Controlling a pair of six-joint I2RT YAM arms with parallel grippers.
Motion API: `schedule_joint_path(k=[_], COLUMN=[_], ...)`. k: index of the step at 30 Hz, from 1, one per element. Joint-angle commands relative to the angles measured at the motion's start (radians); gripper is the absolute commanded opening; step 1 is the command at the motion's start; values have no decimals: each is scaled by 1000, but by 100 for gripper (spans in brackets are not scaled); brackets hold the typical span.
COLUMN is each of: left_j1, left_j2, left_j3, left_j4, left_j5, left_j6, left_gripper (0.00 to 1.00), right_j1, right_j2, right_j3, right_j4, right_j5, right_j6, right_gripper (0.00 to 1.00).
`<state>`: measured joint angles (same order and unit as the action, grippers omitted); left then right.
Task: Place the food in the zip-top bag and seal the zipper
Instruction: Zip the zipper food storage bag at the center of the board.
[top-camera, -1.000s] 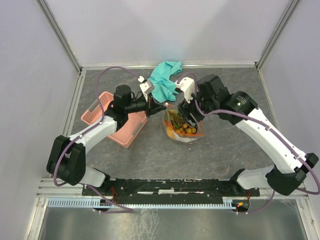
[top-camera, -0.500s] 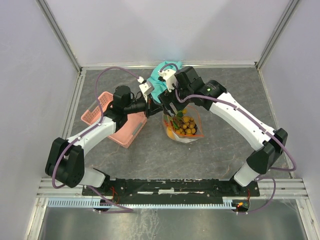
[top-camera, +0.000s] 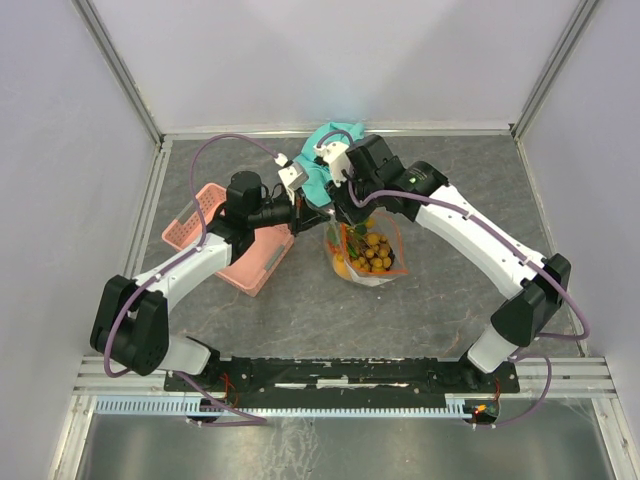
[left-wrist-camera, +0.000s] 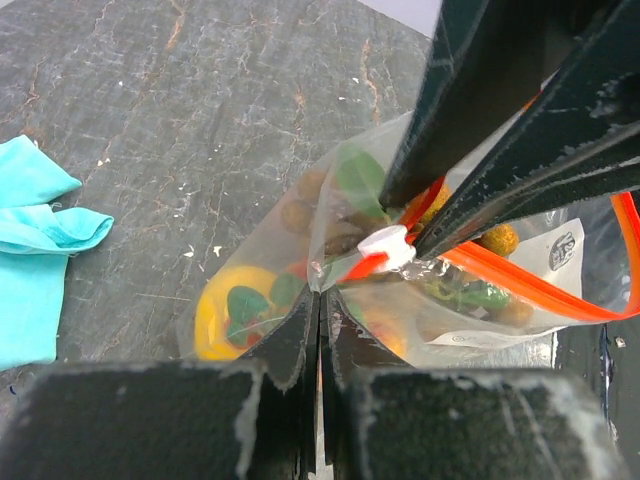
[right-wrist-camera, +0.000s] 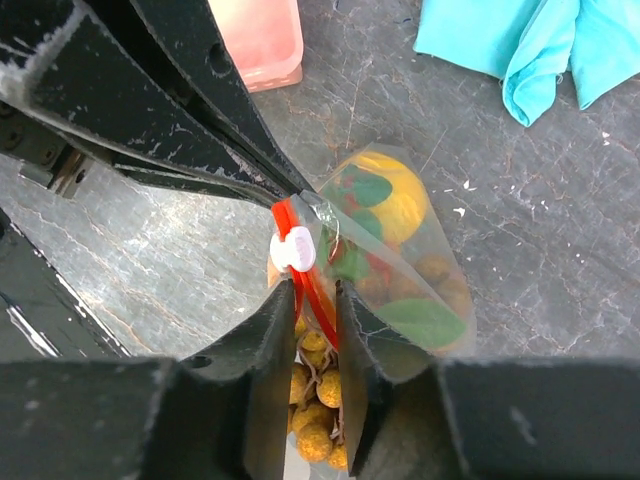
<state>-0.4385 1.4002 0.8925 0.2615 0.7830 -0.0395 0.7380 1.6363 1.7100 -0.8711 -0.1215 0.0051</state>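
The clear zip-top bag (top-camera: 372, 262) stands on the table with the food inside: a yellow fruit (right-wrist-camera: 400, 205), green leaves and a bunch of brown berries (right-wrist-camera: 322, 405). My left gripper (left-wrist-camera: 322, 295) is shut on the bag's top corner. My right gripper (right-wrist-camera: 315, 290) faces it. Its narrow jaws are closing round the red-orange zipper (right-wrist-camera: 287, 215) just behind the white slider (right-wrist-camera: 292, 250). The strip runs on towards the bag's far end (left-wrist-camera: 530, 290), where the mouth still gapes. In the top view both grippers, left (top-camera: 322, 215) and right (top-camera: 345, 222), meet at the bag's upper left.
A pink basket (top-camera: 212, 205) stands left of the bag, under my left arm. A teal cloth (top-camera: 335, 132) lies behind the grippers near the back edge. The cloth (right-wrist-camera: 520, 50) shows beyond the bag in the right wrist view.
My right arm swung left from the bag's right side to its left corner beside my left gripper. Its jaws opened wide, then narrowed round the zipper. My left gripper kept its hold.
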Motion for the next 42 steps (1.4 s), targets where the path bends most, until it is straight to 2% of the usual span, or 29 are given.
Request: schedule_joint_path(k=[1, 5, 7, 9, 13, 18, 30, 39, 42], left_j1=[3, 3, 4, 4, 4, 17, 53, 69, 70], left_j2=[-35, -42, -47, -54, -65, -62, 23, 55, 88], left_j3=[37, 38, 36, 33, 37, 51, 131, 128, 157], left_j4=[4, -9, -16, -18, -20, -21, -61, -108, -106], left_j5=[-13, -20, -16, 1, 29, 85, 327, 368, 403], left_j6=[-6, -9, -5, 10, 63, 113, 172, 280, 270], left_gripper=[3, 5, 15, 27, 45, 52, 50, 50, 45], right_j1=[4, 5, 3, 3, 3, 3, 3, 4, 3], right_j2=[1, 0, -4, -10, -23, -29, -47, -46, -41], right_j3=[-8, -1, 3, 4, 14, 31, 39, 33, 30], right_j4=[34, 28, 23, 24, 17, 9, 0, 4, 8], right_j5=[10, 8, -3, -21, -56, -85, -118, -133, -136], right_j6=[-16, -35, -46, -57, -78, -109, -156, -165, -165], right_gripper=[24, 6, 2, 2, 2, 2, 2, 2, 2])
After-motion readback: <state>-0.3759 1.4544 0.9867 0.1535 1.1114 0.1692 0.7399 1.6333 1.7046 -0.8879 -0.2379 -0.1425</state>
